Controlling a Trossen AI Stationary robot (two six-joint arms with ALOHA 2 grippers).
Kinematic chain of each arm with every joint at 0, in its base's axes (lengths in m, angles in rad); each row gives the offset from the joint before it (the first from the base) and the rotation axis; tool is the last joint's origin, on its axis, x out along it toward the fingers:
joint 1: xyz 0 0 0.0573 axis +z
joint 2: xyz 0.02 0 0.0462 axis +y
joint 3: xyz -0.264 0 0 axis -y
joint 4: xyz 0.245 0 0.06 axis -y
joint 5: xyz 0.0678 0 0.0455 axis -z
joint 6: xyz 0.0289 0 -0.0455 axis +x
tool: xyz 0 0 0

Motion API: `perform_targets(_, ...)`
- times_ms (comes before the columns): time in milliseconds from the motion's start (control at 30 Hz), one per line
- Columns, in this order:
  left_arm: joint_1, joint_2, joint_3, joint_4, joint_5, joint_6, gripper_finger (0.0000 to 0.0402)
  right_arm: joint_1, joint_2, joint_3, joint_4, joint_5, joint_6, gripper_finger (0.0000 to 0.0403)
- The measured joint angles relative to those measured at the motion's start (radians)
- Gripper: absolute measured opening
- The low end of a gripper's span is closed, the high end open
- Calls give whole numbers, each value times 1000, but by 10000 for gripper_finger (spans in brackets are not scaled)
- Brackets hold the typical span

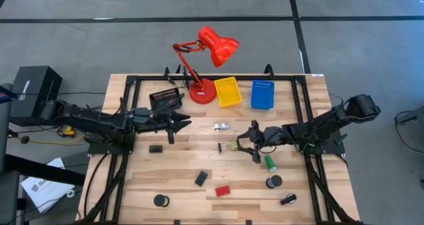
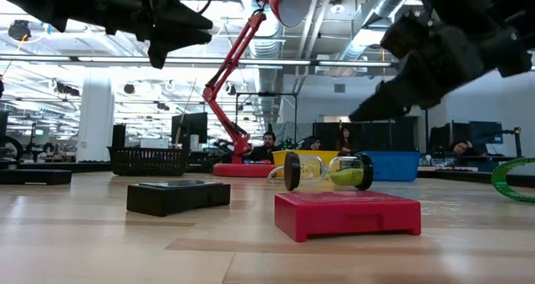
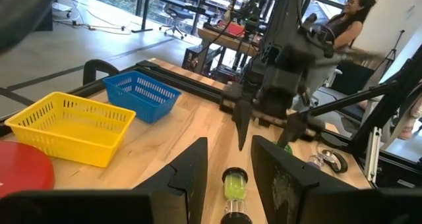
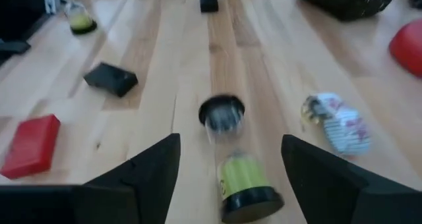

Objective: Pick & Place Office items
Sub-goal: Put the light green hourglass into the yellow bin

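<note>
1. The right gripper (image 1: 250,143) is held mid-table with its fingers spread apart and nothing between them.
2. A clear tube with black end caps and a yellow-green insert (image 4: 231,165) is seen lying on its side on the table (image 1: 199,202), just ahead of the open fingers.
3. The left gripper (image 1: 173,124) is kept near the black basket (image 1: 164,100), fingers slightly parted, holding nothing.

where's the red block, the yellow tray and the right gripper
red block (image 1: 222,190), high view, middle of its top face
yellow tray (image 1: 228,92), high view, on its mesh floor
right gripper (image 1: 246,145), high view, midway between its open fingertips, beside the small clear tube lying on the table
</note>
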Motion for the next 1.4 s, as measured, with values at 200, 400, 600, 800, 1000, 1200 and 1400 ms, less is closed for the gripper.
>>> perform_targets(200,30,0,0,3,-2,0,112,3,158,-1,154,0,-52,255)
perform_targets(400,38,0,0,3,-3,0,112,-24,229,1,193,-1,-54,256)
perform_targets(600,38,0,0,3,-3,0,112,-29,316,6,227,-3,-43,256)
perform_targets(800,38,0,0,3,-3,0,112,-28,412,56,241,-13,-60,256)
perform_targets(1000,38,0,0,3,-3,0,112,-29,483,109,256,-60,-85,255)
perform_targets(1200,38,0,0,3,-3,0,112,-28,481,119,223,-60,-85,254)
perform_targets(1400,38,0,0,3,-3,0,112,-27,374,116,39,-56,-85,254)
